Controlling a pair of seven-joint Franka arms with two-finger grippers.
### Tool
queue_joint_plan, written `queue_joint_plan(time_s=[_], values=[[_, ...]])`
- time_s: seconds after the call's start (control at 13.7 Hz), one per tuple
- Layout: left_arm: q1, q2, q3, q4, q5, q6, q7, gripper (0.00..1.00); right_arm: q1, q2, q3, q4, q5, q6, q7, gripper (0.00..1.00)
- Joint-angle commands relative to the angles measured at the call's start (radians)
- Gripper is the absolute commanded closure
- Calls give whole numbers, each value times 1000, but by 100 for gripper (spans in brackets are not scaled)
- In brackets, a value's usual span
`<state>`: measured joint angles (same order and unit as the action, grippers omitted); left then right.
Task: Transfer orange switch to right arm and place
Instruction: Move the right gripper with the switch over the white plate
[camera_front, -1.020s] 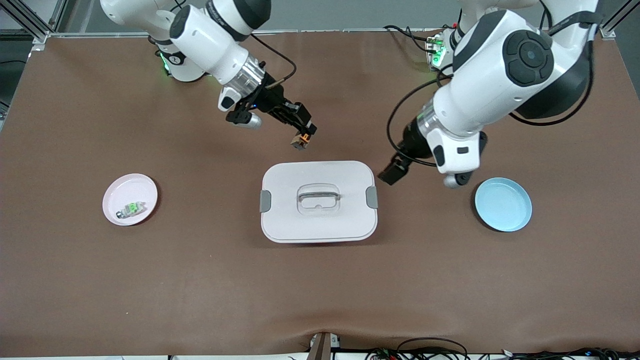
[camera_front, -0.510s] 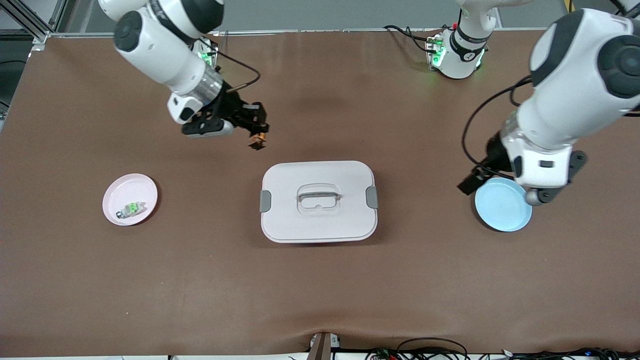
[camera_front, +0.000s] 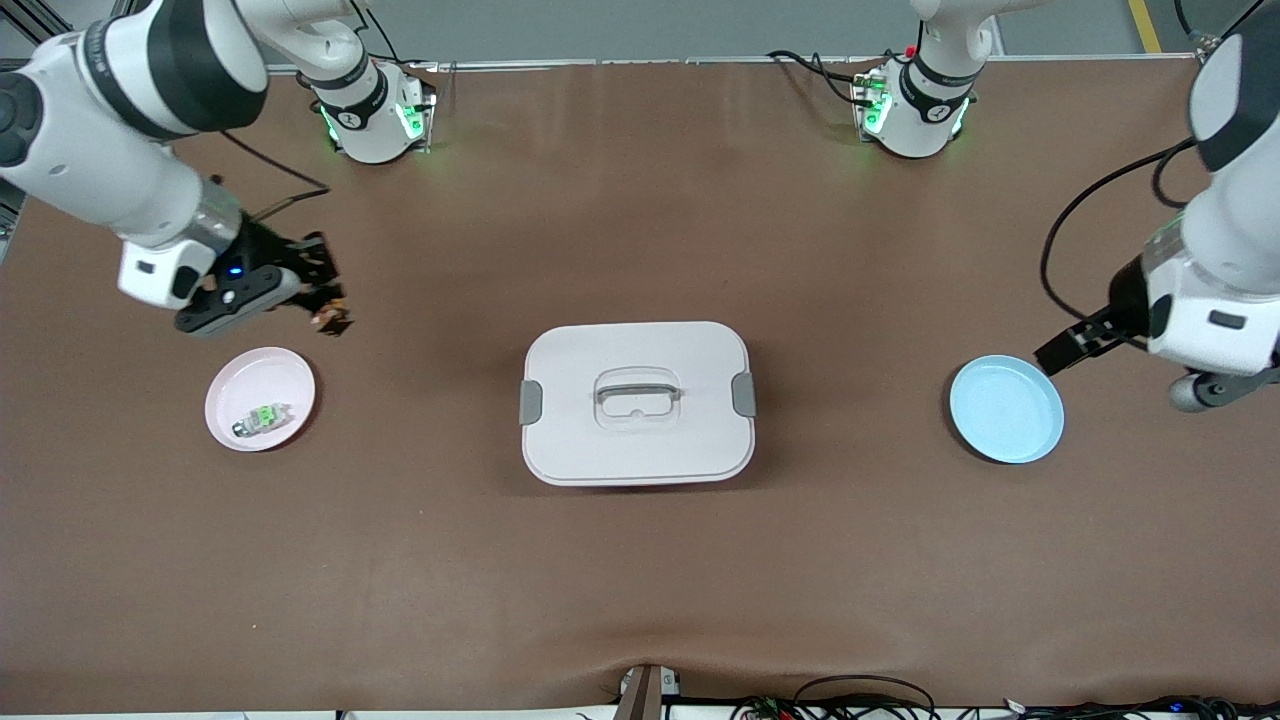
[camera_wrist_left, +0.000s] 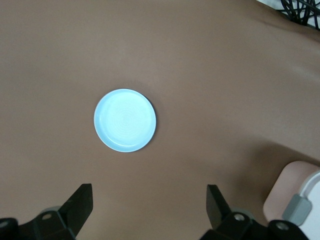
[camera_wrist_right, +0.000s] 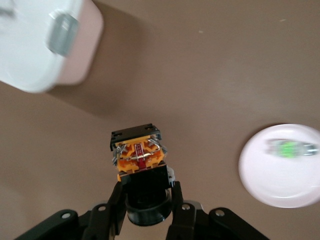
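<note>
My right gripper (camera_front: 325, 305) is shut on the orange switch (camera_front: 330, 319), a tiny black block with an orange part, and holds it in the air over the brown table close to the pink plate (camera_front: 232, 384). In the right wrist view the switch (camera_wrist_right: 138, 152) sits between the two fingers (camera_wrist_right: 116, 197), and the pink plate (camera_wrist_right: 270, 185) lies off to one side. My left gripper (camera_front: 1060, 352) is open and empty over the table beside the blue plate (camera_front: 1006, 408). In the left wrist view its fingers (camera_wrist_left: 80, 202) stand wide apart with the blue plate (camera_wrist_left: 125, 120) past them.
A pale grey-white switch with a green part (camera_front: 262, 417) lies on the pink plate. A white lidded box (camera_front: 637, 402) with a handle stands mid-table; its corner shows in both wrist views (camera_wrist_right: 40, 45) (camera_wrist_left: 300, 200).
My right arm has swung from near the box toward its own end of the table with the orange switch. My left arm has drawn back past the blue plate.
</note>
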<state>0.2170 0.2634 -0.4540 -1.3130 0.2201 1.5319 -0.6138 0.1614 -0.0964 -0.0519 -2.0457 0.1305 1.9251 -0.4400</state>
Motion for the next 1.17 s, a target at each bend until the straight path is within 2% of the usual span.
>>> queue_joint_plan(time_s=[0.0,0.22,0.44,0.66,0.73,0.95,1.09], values=[[21,-36,-6,-15,19,-38,60,0,-92,3,20,2,-61,9,-229,91],[70,-50,-11,-17,6,-41,168,0,-175,43,20,-11,-127,106,-475,91],[81,-82,-8,-23,-22,-85,294,0,-258,125,21,-28,-140,230,-705,92],[64,-108,41,-37,-50,-85,357,0,-325,230,20,-28,-141,351,-919,92],[59,-128,66,-58,-66,-85,379,0,-327,245,20,-33,-147,380,-939,92],[-39,-174,182,-94,-87,-85,451,0,-335,292,20,-51,-231,443,-942,92],[-122,-205,301,-123,-128,-85,503,0,-348,323,20,-77,-261,506,-947,92]])
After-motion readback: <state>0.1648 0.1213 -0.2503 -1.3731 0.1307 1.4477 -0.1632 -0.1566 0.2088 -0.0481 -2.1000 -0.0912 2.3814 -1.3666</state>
